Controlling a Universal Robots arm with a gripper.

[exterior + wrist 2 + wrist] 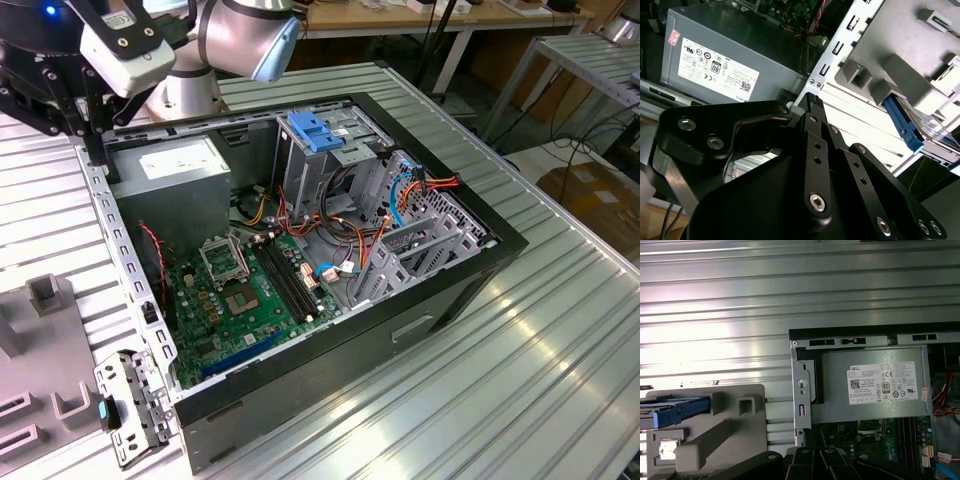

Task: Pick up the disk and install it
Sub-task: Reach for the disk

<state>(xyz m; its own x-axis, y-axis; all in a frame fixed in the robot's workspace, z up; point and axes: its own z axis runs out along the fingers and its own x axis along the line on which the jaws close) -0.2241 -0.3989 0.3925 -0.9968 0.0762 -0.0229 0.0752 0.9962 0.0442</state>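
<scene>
Judging the disk (675,410) dense, rigid and shock-sensitive, so best pinched across its blue-railed long edges, not its flat faces. Lying in the grey fixture (40,335) at roughly eight o'clock from the computer case (400,330) in the exterior view, well apart from the gripper (812,100), clenched empty near the power supply (730,65).

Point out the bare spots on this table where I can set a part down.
Bare ribbed table runs along the case on the exterior view's right. In the first wrist view, another bare stretch is bordered by the case and the grey fixture. Crowded: inside the case, and the fixture holding the disk.
</scene>
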